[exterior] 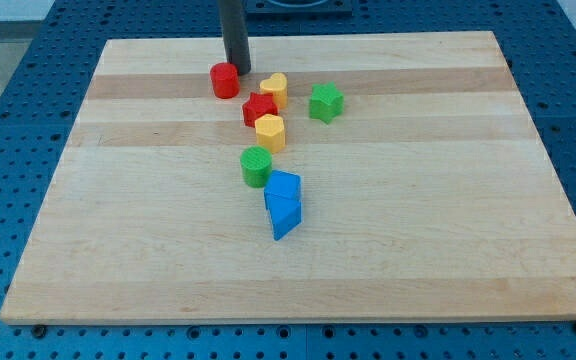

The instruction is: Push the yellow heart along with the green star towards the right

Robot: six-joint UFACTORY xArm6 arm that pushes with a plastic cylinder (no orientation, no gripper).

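My tip [239, 69], a bare rod with no jaws to open or close, sits just beside the red cylinder [225, 80], up-left of the yellow heart [274, 88]. The green star [325, 102] lies right of the heart. I judge this the approach; next I get left of the heart and sweep right. No containers here.

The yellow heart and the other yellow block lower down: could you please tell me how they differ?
The yellow heart lies nearer the view's top, close to my tip; the other yellow block sits below it, further from the tip. The heart shows a lobed outline; the lower block looks faceted, its exact shape unclear. The green star is nearer the heart. Both are yellow, similar in size, and beside the red star.
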